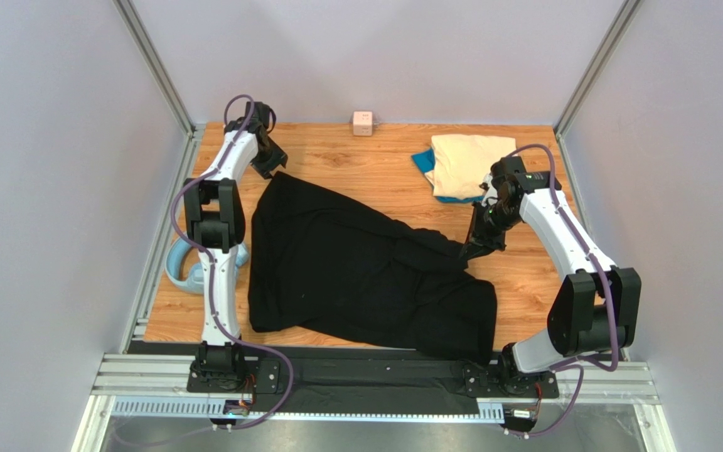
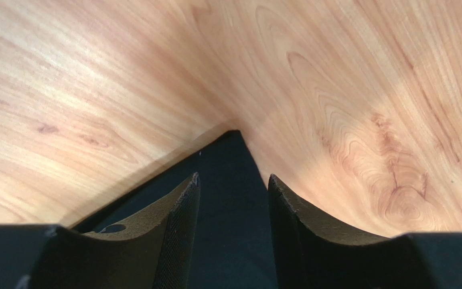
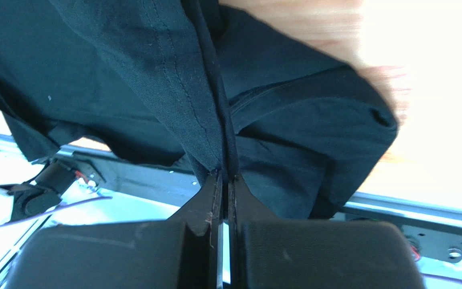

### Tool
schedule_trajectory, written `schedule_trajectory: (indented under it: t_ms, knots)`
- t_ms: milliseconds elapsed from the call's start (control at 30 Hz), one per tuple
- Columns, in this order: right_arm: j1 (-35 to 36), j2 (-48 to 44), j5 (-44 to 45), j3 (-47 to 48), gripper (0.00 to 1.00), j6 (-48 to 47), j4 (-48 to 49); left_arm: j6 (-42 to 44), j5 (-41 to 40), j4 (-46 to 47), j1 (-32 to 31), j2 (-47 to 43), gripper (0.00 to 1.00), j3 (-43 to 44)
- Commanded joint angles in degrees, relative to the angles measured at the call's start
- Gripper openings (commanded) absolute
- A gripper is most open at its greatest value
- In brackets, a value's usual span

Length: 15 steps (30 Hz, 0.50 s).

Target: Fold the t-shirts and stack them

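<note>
Across the middle of the overhead frame, a black shirt (image 1: 356, 273) is lying rumpled on a wooden table (image 1: 356, 160), spreading from the upper left toward the lower right, where its cloth is reaching the table's near edge. At the upper left of that frame, the left gripper (image 1: 269, 168) is pointing down at the shirt's far corner. Its wrist view is showing the two fingers (image 2: 179, 217) standing partly apart with the pointed black corner lying between them, closed on nothing. Whether the fingertips are touching the cloth cannot be told. Right of centre, the right gripper (image 1: 477, 247) is pinching a fold of the same shirt. Its jaws are pressing fully together on a seamed ridge of cloth that is running taut away from the fingertips in its own wrist view. A cream shirt (image 1: 469, 162) is sitting folded at the upper right of the overhead frame, resting on top of a blue shirt (image 1: 422, 162) whose edges are peeking out along its left and lower sides. Both are lying apart from the black shirt, just beyond the right arm's wrist. A small pink cube (image 1: 362, 122) is sitting at top centre, at the table's far edge by the back wall. A light-blue ring (image 1: 179, 266) is showing at the left edge of the table, partly hidden behind the left arm.
</note>
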Motion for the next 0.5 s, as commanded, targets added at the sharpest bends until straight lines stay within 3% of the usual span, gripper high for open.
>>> schedule_trajectory:
  t_ms: [0,467]
  knots:
    - [0.79,-1.65,-3.56,-0.55,0.00,1.34,1.25,-1.23,-2.30,0.16,-0.03,2.49,0.52,3.90]
    - [2.46,-6.92,-8.22,-2.22,0.00,2.57,-0.68,0.53,-1.78,-5.38,-0.29,7.07,0.50,6.37]
